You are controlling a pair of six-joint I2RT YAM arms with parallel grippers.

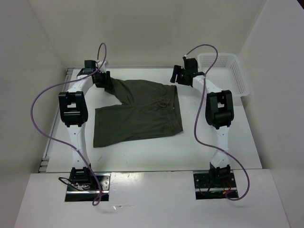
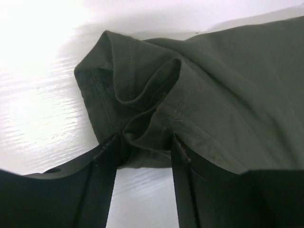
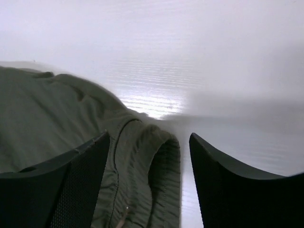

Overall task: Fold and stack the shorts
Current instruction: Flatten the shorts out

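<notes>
The dark olive shorts lie spread on the white table, waistband to the right with the drawstring on top. My left gripper is at the far left leg, whose hem is bunched up. In the left wrist view the fingers stand apart on either side of a fold of that hem, with the left gripper not clamped. My right gripper hovers at the waistband's far corner. It is open, and the ribbed waistband lies below its fingers.
A white plastic basket stands at the back right corner of the table, just beyond the right arm. White walls close in the table at the back and both sides. Purple cables loop from both arms.
</notes>
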